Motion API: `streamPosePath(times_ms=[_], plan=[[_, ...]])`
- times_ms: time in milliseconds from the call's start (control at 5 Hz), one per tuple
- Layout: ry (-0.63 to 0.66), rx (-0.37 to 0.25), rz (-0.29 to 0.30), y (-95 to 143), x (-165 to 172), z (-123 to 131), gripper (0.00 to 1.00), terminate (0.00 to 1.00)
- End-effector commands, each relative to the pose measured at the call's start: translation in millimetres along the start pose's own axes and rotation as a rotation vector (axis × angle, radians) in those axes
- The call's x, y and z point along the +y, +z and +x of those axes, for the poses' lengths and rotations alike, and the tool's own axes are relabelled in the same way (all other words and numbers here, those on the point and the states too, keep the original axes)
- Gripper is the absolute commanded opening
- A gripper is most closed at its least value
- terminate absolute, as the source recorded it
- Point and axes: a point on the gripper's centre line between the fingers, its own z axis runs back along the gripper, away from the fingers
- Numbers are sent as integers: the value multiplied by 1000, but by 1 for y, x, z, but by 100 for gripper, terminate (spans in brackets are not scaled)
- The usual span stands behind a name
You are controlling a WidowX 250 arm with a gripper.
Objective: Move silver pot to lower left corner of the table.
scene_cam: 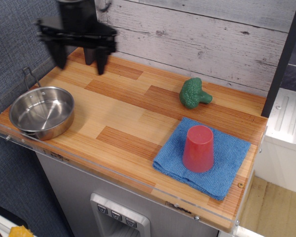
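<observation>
silver pot (42, 112), well apart from open jaws

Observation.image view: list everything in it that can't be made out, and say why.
- Claw: blurred by motion, so its finger detail is smeared; the arm above is cut off by the top edge.
- Red cup: upside down on the blue cloth, anything under it is hidden.
- Silver pot: its far outer wall is hidden behind its own rim.
- Table: its back left corner is covered by the claw and a dark post.
</observation>
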Motion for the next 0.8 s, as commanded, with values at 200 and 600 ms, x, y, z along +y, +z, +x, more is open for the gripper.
streamPosePath(times_ms=[200, 600], plan=[[-252, -70, -135, 47, -91, -28, 100, 0], [-268, -79, -183, 61, -123, -41, 100, 0]])
